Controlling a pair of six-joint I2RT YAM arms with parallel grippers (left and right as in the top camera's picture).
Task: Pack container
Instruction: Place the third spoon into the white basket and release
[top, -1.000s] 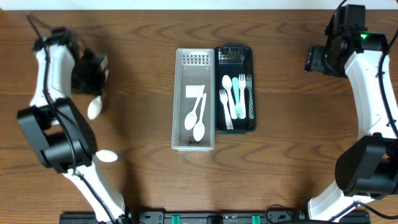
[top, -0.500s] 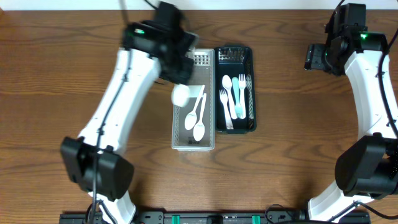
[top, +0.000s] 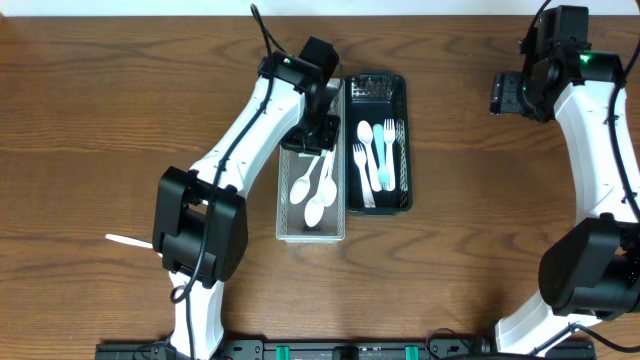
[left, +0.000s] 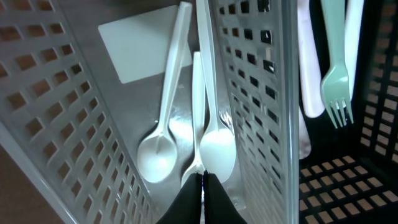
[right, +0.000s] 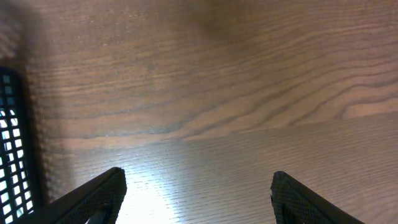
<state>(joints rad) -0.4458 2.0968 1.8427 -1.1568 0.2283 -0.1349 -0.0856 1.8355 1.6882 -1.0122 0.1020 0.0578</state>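
Observation:
A pale grey slotted basket (top: 285, 160) stands mid-table beside a dark green basket (top: 405, 140). My left gripper (top: 316, 135) reaches down into the grey basket (left: 261, 93). Its jaws (left: 202, 177) are shut on a white spoon (left: 198, 106), whose handle points away along the basket floor. Two more white spoons (left: 155, 155) (left: 217, 149) lie on either side of it. The green basket holds white and pale green forks (left: 336, 81) and spoons (top: 366, 135). My right gripper (right: 196, 180) is open over bare wood, far to the right (top: 503, 97).
A white utensil handle (top: 125, 240) pokes out from under the left arm's base on the table's left side. A white label (left: 137, 43) lies on the grey basket's floor. The dark basket's edge (right: 9, 143) shows at the left of the right wrist view.
The left arm has swung from the table's far left, carrying the white spoon, over to the grey basket and brought it down inside. The right arm has not moved.

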